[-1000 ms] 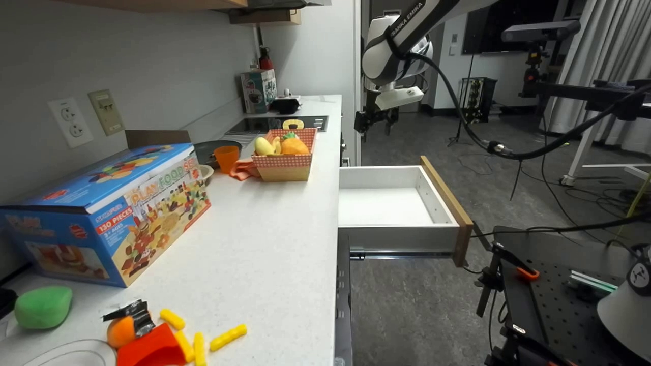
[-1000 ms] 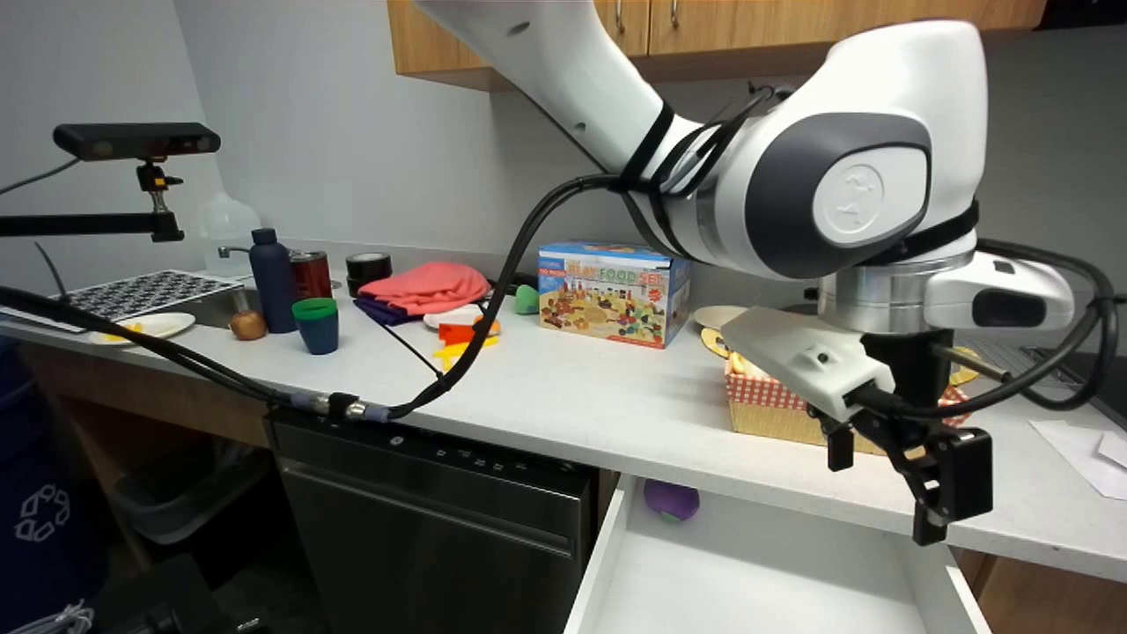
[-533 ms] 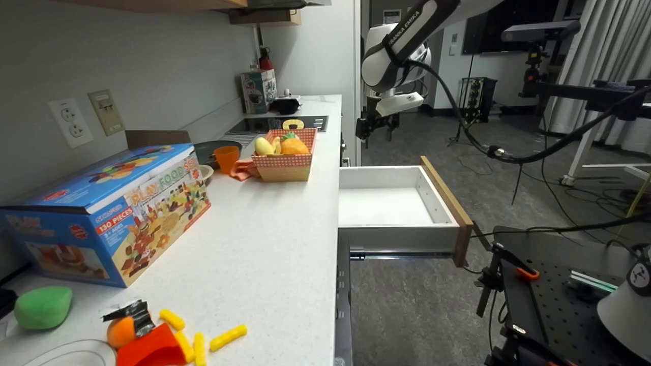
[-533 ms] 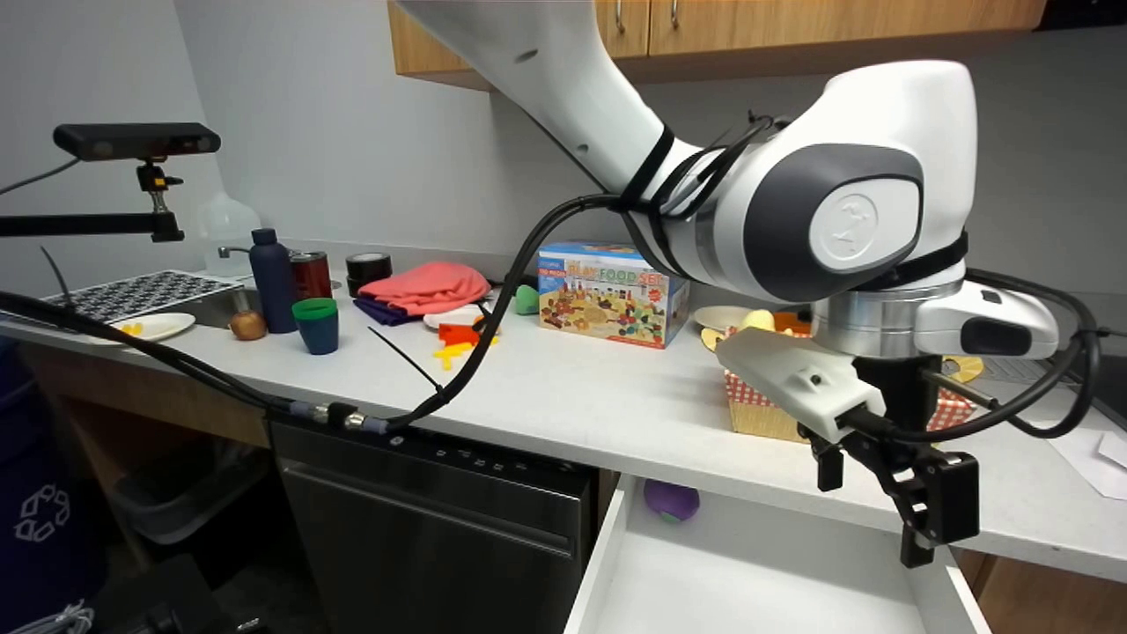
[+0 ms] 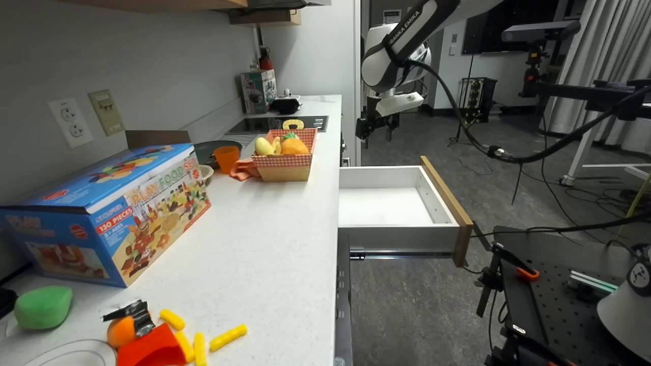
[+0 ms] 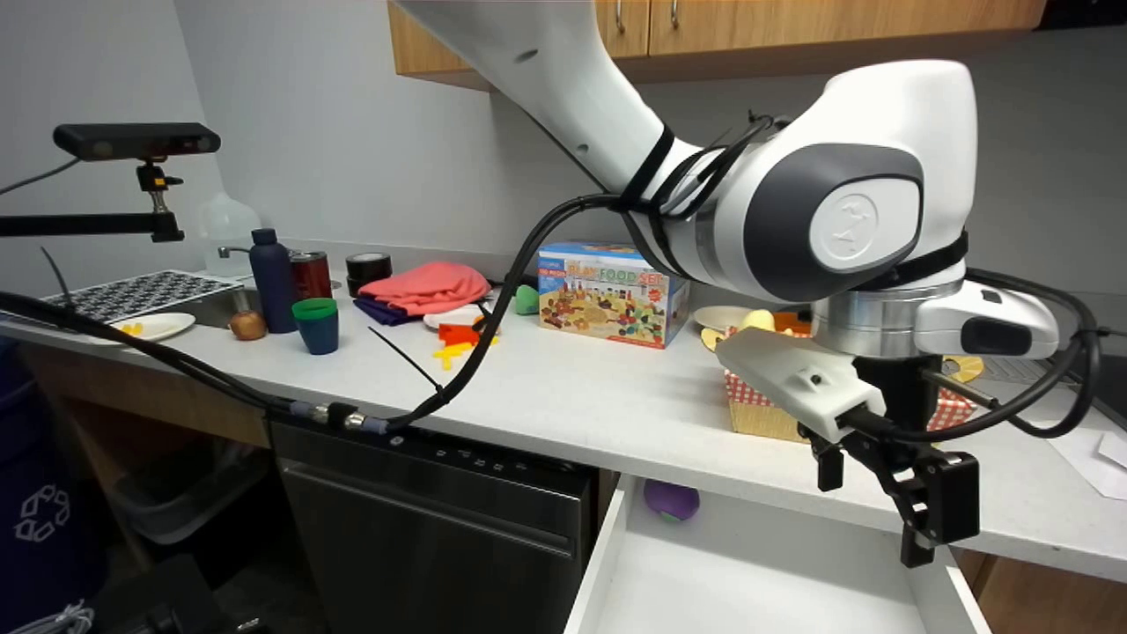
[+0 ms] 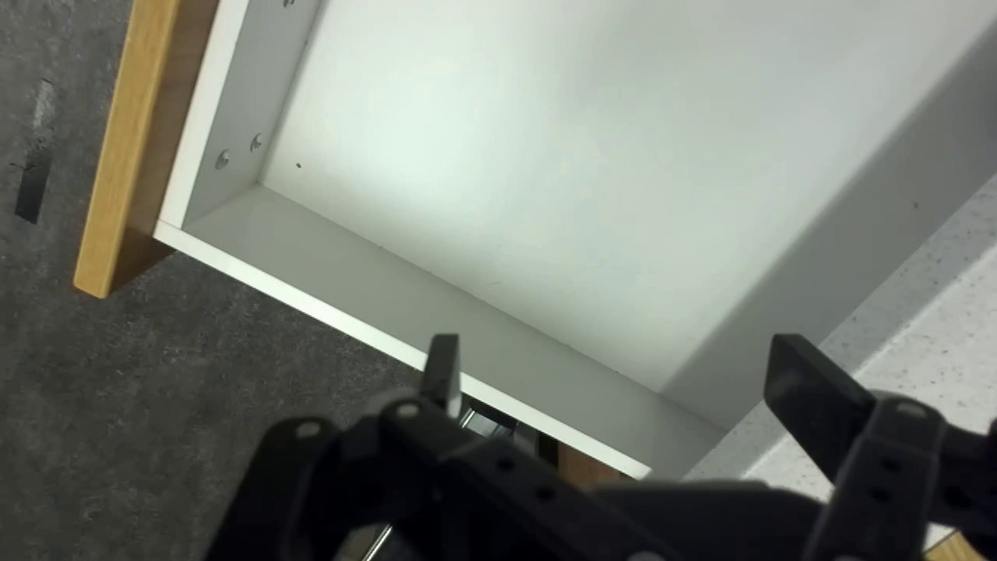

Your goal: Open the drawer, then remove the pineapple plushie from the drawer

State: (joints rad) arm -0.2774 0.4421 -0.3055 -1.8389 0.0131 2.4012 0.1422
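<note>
Drawer [image 5: 384, 206] open; tool [image 6: 872, 519] points downward, jaws apart

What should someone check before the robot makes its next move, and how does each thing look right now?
1. Drawer pulled out: ok. It stands out from under the counter in both exterior views.
2. Gripper open: ok. Its fingers stand apart in the wrist view.
3. Nothing already gripped: ok. No object shows held between the fingers.
4. Gripper clear of the drawer: ok. In an exterior view a gap shows between them.
5. Pineapple plushie visible in the drawer: not ok. The only toy showing there is a purple toy.
6. Orange toy in the basket being that plushie: cannot tell. Its details are too small.
</note>
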